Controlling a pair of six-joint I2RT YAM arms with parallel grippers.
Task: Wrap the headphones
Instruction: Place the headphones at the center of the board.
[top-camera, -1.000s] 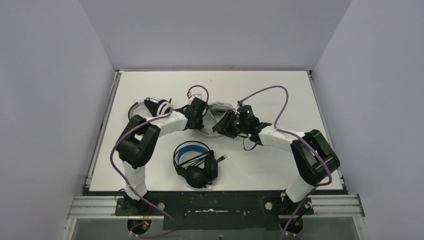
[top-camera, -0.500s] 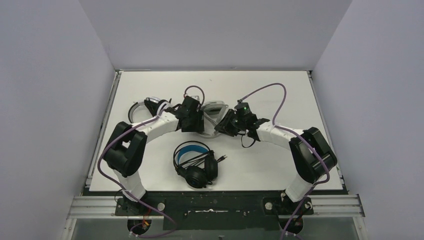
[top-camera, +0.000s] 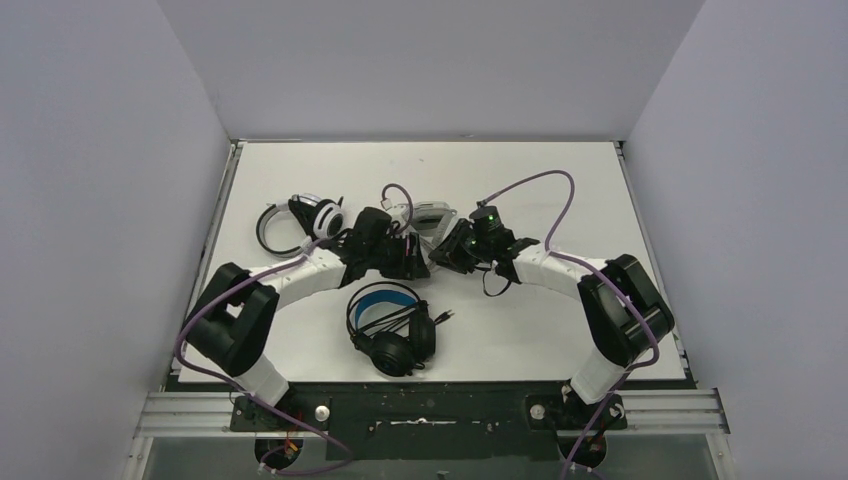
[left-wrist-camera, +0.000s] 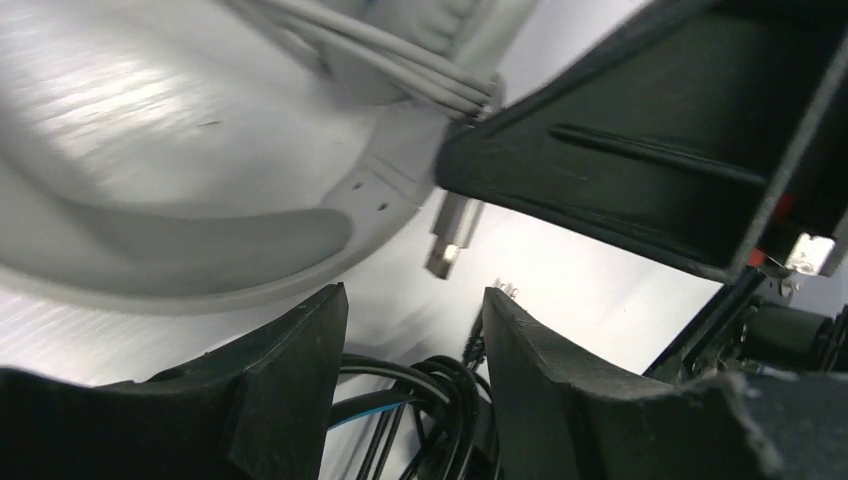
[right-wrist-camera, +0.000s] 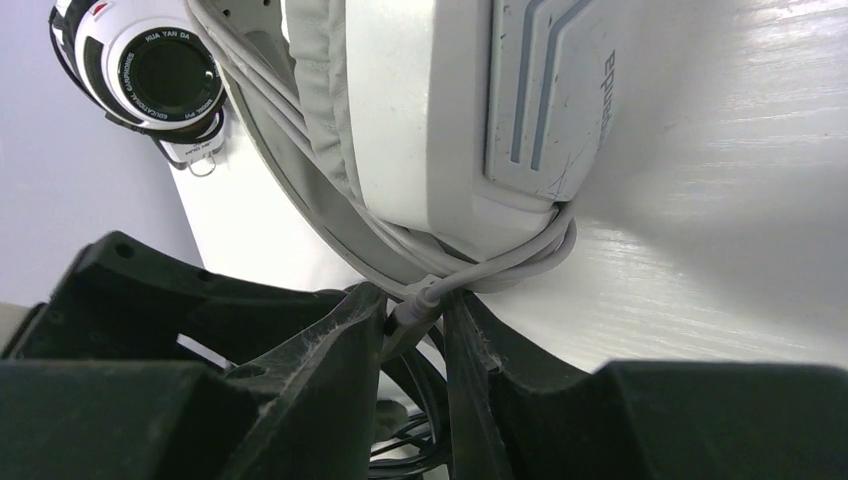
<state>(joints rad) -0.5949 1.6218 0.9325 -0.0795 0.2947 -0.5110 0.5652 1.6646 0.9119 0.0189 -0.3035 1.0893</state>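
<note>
1. Top view: the black headset (top-camera: 390, 325) lies near centre on the surface (top-camera: 560, 190). The white headset with black cup centres (top-camera: 305, 218) lies far left. The grey-white headset (top-camera: 432, 215) lies far centre.
2. Left wrist view: the left gripper (left-wrist-camera: 412, 300) is released, jaws apart and nothing between them. A plug (left-wrist-camera: 447, 235) hangs just beyond.
3. Right wrist view: the right gripper (right-wrist-camera: 415, 325) is clenched on the pale cable (right-wrist-camera: 520, 262) wound round the grey-white headset.
</note>
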